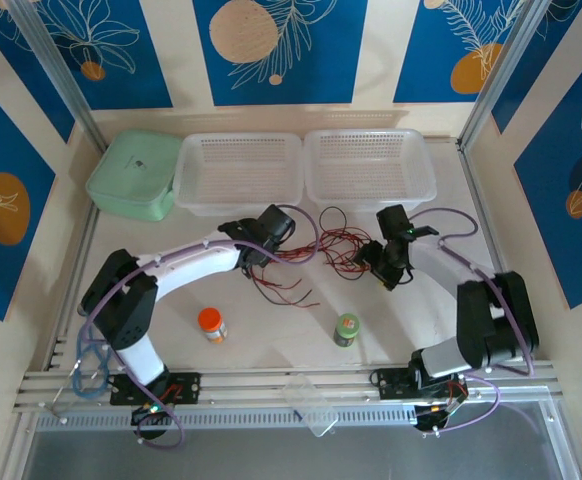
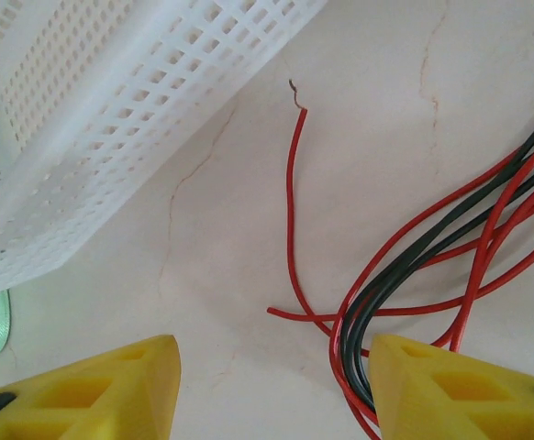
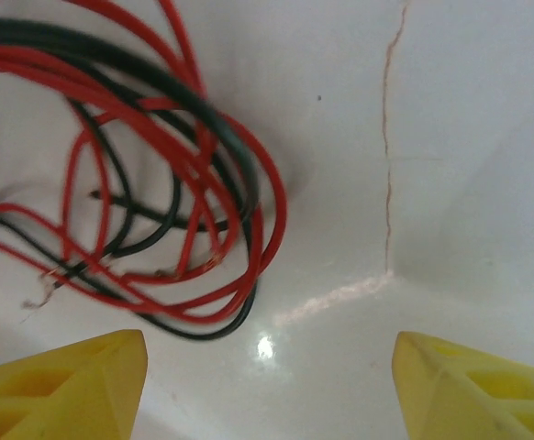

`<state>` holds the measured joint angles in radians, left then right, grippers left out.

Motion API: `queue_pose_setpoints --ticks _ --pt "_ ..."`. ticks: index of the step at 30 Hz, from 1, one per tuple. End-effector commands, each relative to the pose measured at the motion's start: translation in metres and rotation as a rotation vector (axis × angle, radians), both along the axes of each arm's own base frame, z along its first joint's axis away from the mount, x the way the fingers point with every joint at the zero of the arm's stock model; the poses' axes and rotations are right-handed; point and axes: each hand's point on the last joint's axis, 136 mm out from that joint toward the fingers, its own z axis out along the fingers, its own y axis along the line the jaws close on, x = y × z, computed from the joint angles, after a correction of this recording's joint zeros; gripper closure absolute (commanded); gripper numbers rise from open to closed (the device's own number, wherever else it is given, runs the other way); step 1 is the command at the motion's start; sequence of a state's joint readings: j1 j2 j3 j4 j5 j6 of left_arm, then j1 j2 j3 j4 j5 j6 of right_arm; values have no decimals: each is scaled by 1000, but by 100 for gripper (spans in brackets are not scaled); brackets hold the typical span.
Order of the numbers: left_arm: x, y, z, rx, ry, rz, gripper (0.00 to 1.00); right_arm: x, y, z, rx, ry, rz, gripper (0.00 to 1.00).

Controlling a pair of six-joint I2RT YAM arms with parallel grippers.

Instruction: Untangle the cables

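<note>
We see the red and black cables lying tangled on the table between both arms, with the left end effector and right end effector poised over opposite ends, fingers apart, presumably to draw the strands apart.

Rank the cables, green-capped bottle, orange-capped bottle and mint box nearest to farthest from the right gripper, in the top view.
1. cables: just left of the right gripper.
2. green-capped bottle: towards the arm bases, centre.
3. orange-capped bottle: near side, left of centre.
4. mint box: far left corner.
</note>
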<state>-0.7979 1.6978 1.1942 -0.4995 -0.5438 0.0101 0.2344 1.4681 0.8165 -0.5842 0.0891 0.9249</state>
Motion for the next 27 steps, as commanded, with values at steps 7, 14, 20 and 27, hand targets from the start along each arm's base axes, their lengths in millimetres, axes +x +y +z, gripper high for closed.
queue_pose_setpoints --ticks 7,14,20,27 --pt "1 -6 -44 55 84 -22 43 29 8 -20 -34 35 -18 29" --pt "-7 13 -90 202 169 11 43 35 7 -28 -140 54 25 33" --pt "-9 36 -86 329 152 25 43 33 1 -32 -233 81 82 62" --pt "-9 49 -78 392 125 19 42 28 -39 -14 -365 75 125 99"
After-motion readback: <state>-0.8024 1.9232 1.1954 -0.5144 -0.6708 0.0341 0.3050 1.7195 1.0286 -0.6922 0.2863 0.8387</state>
